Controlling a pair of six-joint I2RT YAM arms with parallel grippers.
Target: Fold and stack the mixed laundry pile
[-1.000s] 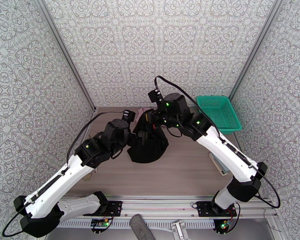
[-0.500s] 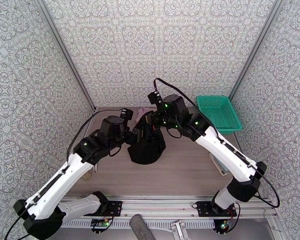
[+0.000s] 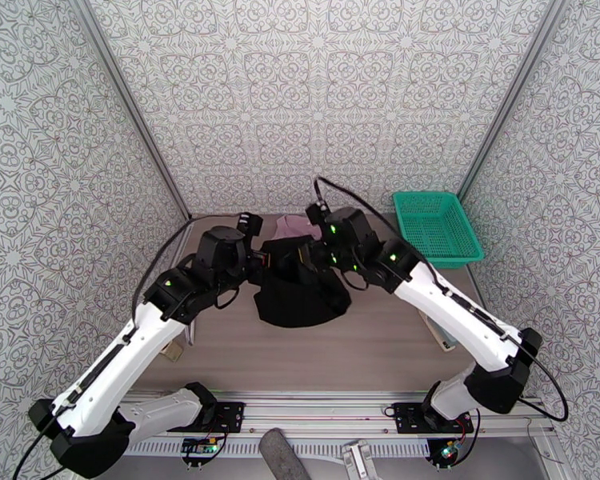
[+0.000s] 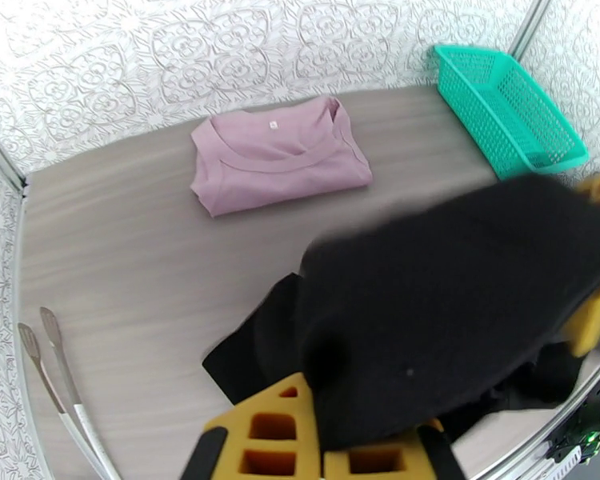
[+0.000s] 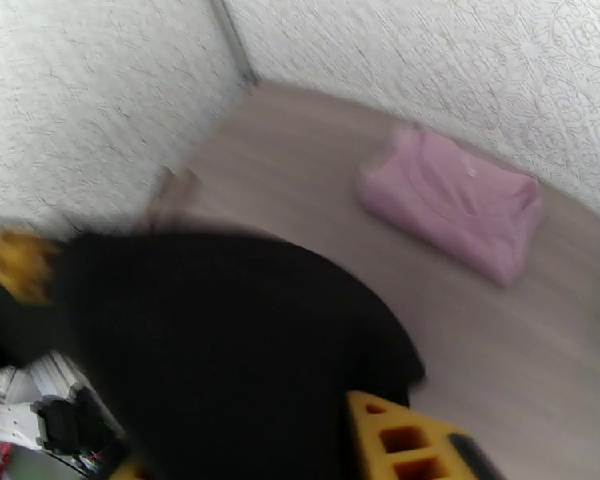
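From above, your left gripper (image 3: 258, 262) and right gripper (image 3: 310, 258) meet over the black garment (image 3: 300, 302), mid-table; the pink shirt (image 3: 294, 227) lies folded behind it; left wrist: its fingers (image 4: 272, 434) pinch black cloth tight; right wrist: blurred, grip unreadable; if that side lets go, your fold may slump; wood-grain table (image 3: 364, 346), patterned walls (image 3: 316, 90), teal basket (image 3: 438, 226) far right.

Folded mauve-pink shirt (image 4: 280, 158) lying flat, larger black garment (image 3: 300, 302) rumpled, just in front
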